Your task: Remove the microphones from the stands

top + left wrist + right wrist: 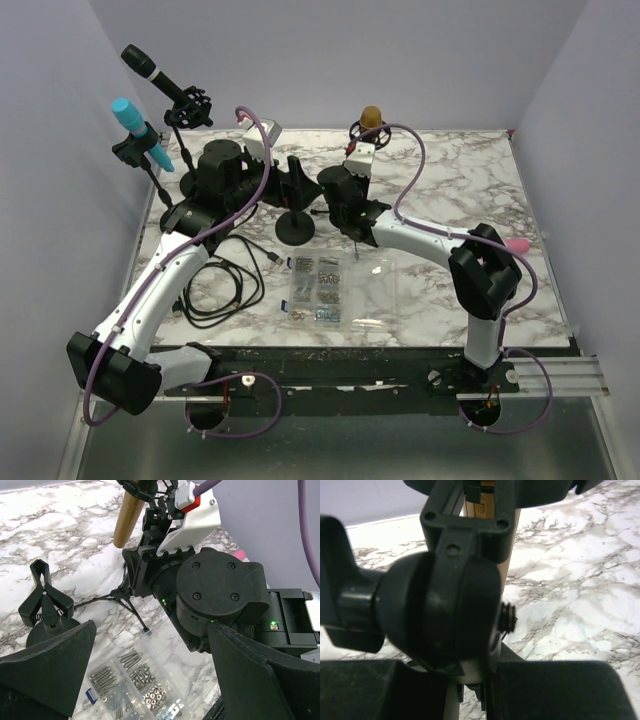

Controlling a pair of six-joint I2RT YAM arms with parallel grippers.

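The brown microphone [371,117] sits clipped in a small tripod stand [121,596] at the back middle of the marble table. In the left wrist view its barrel [125,517] tilts up to the right. My right gripper [356,143] is shut on the stand just below the clip. The right wrist view shows the stand's black swivel joint [440,615] right above that gripper [470,685], with the microphone's barrel [511,537] behind it. My left gripper [150,680] stands wide open with nothing between its fingers, a little left of the stand [285,178].
An empty clip [44,597] on a round-based stand [293,230] is beside the left gripper. A clear box of screws and nuts [130,680] lies below it. A black microphone [150,68] and a cyan one [135,120] hang at the far left. Black cable [215,290] lies coiled.
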